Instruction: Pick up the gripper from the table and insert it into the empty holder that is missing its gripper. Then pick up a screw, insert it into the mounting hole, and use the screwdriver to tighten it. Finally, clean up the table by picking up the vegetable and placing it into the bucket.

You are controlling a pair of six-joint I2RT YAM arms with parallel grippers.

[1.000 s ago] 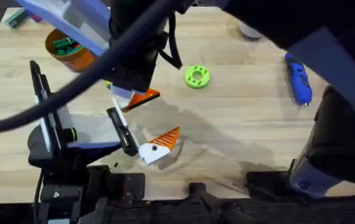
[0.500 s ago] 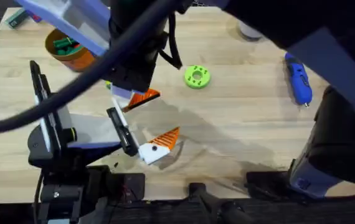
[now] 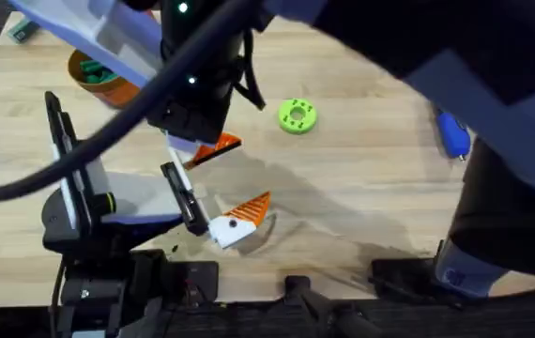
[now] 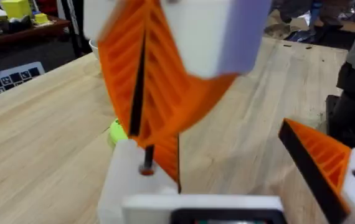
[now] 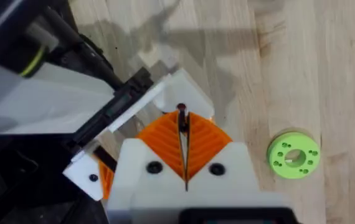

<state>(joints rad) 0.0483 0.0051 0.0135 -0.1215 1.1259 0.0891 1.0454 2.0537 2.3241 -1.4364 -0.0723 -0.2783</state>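
Observation:
My right gripper point(image 3: 213, 150) hangs well above the table, left of the lime-green holder point(image 3: 296, 115). Its orange pads point(image 5: 205, 140) are pressed together, with a thin dark piece, seemingly a screw point(image 5: 180, 113), at their tip. My left gripper point(image 3: 249, 218) hangs above the table, open, its fingers point(image 4: 317, 162) spread on either side of the right gripper point(image 4: 143, 140). The blue screwdriver point(image 3: 454, 137) lies at the right, partly under the right arm. At the back left stands the orange bucket point(image 3: 117, 89). The vegetable and the small gripper part are hidden.
Dark green pieces point(image 3: 94, 68) lie inside the bucket. The right arm spans the table from lower right to upper left, close under the camera. Bare wood stretches between the holder point(image 5: 293, 155) and the screwdriver.
The right arm's upper links have shifted, now covering more of the screwdriver. Both grippers stay almost where they were.

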